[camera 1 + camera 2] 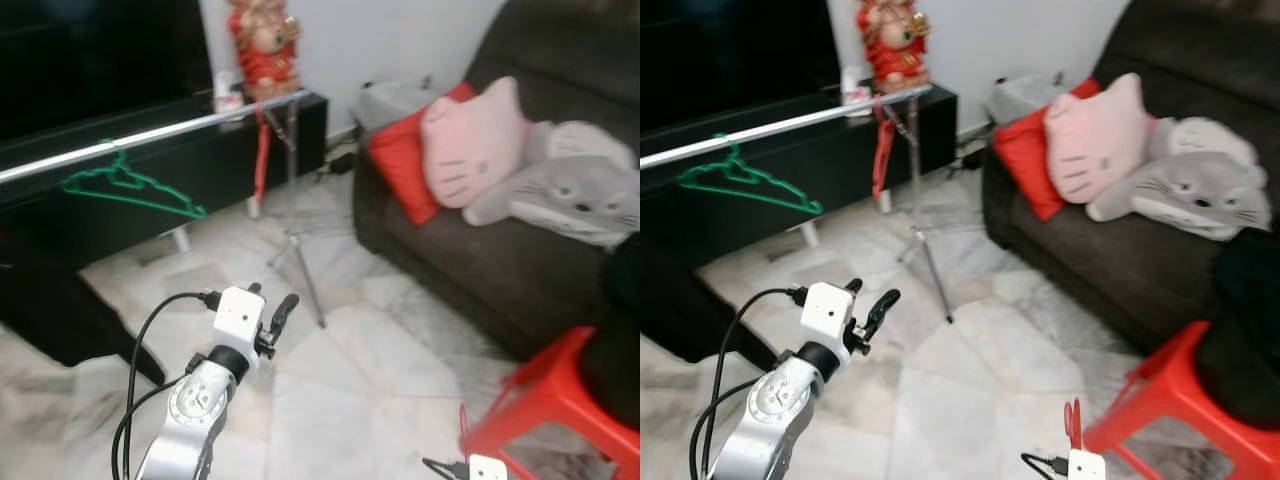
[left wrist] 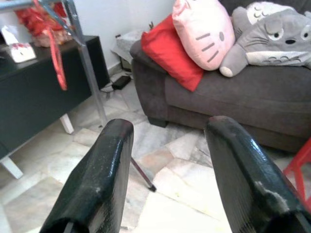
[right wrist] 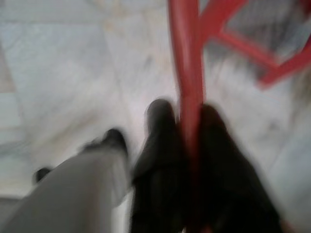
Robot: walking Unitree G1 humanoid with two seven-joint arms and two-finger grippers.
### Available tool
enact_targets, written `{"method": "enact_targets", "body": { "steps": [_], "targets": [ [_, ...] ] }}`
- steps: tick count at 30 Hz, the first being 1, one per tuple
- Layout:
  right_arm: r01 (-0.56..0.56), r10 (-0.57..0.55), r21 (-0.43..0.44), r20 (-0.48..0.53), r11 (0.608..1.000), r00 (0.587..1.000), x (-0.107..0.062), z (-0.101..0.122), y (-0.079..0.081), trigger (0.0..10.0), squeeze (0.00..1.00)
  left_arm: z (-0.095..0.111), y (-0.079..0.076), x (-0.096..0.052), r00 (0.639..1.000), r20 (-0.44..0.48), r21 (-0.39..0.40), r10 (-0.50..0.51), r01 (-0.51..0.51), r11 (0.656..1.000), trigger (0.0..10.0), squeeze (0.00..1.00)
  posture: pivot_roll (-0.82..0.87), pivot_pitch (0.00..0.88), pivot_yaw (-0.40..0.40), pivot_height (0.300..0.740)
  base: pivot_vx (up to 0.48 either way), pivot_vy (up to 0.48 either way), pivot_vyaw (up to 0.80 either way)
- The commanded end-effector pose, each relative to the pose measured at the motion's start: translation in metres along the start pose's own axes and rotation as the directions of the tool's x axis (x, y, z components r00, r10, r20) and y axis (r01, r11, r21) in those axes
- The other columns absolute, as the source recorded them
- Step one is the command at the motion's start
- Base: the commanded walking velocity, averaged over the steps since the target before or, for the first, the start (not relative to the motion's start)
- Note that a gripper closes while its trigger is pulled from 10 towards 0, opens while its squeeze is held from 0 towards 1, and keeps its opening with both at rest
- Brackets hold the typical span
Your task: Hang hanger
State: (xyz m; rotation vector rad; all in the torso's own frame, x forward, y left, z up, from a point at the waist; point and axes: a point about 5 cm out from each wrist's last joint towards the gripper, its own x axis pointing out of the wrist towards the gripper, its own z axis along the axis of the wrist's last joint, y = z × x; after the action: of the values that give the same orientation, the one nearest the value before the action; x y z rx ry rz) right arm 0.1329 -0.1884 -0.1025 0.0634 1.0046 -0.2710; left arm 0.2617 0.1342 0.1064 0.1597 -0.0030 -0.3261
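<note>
The silver rail crosses in front of the dark counter, with a green hanger already hooked on it. The red hanger is a thin plastic frame, probably light, stiff and a bit slippery, best held along a straight bar. The right gripper is clamped on it, low beside the red stool. The left gripper, raised towards the rail, has its jaws wide apart with nothing between them.

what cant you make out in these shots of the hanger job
- Red hanger in the right gripper: right wrist view is blurred and the fingers cover its lower part, so its shape is unclear.
- Right gripper: cut off by the bottom edge in the eye views.
- Rail: its left end runs past the edge.
</note>
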Motion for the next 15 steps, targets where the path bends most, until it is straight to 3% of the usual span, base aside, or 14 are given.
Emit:
{"method": "enact_targets", "body": {
  "steps": [1, 4, 10, 11, 12, 14, 15],
  "targets": [
    [0.013, -0.013, 0.001, 0.008, 1.0, 1.0, 0.0, 0.002, -0.004, 10.0, 0.0, 0.003, -0.003, 0.002, 1.0, 0.016, -0.014, -0.013, 0.013, 1.0, 10.0, 0.0, 0.05, 0.0, -0.015, 0.74, 0.0, 0.0, -0.74],
    [0.015, -0.015, 0.004, 0.016, 1.0, 1.0, 0.0, 0.002, -0.004, 10.0, 0.0, 0.003, -0.003, 0.003, 1.0, 0.016, -0.012, -0.018, 0.019, 1.0, 10.0, 0.0, 0.05, 0.0, -0.012, 0.74, 0.0, 0.0, -0.7],
    [0.0, 0.004, -0.073, 0.061, 0.997, 0.998, 0.001, 0.008, -0.002, 10.0, 0.0, 0.005, -0.005, 0.005, 0.998, 0.016, 0.005, -0.058, 0.058, 0.998, 10.0, 0.0, 0.04, 0.0, 0.0, 0.74, 0.0, 0.0, 0.0],
    [-0.004, 0.011, -0.102, 0.07, 0.995, 0.997, 0.001, 0.009, -0.002, 10.0, 0.0, 0.005, -0.005, 0.005, 0.997, 0.015, 0.014, -0.07, 0.07, 0.997, 10.0, 0.0, 0.04, 0.0, 0.002, 0.74, 0.0, 0.0, 0.0],
    [-0.004, 0.021, -0.221, 0.077, 0.975, 0.997, 0.001, 0.012, -0.001, 10.0, 0.0, 0.005, -0.008, 0.006, 0.994, 0.011, 0.03, -0.107, 0.107, 0.994, 10.0, 0.0, 0.03, 0.0, 0.007, 0.74, 0.0, 0.0, 0.0],
    [-0.001, 0.022, -0.274, 0.074, 0.962, 0.997, 0.002, 0.012, -0.001, 10.0, 0.0, 0.005, -0.01, 0.007, 0.992, 0.01, 0.037, -0.127, 0.126, 0.991, 10.0, 0.0, 0.02, 0.0, 0.009, 0.74, 0.0, 0.0, 0.0],
    [0.025, 0.036, -0.286, 0.203, 0.958, 0.978, 0.007, 0.058, -0.02, 10.0, 0.0, 0.006, -0.012, 0.008, 0.988, 0.006, 0.05, -0.155, 0.155, 0.987, 10.0, 0.0, 0.02, 0.0, 0.01, 0.74, 0.0, 0.0, 0.0]
  ]
}}
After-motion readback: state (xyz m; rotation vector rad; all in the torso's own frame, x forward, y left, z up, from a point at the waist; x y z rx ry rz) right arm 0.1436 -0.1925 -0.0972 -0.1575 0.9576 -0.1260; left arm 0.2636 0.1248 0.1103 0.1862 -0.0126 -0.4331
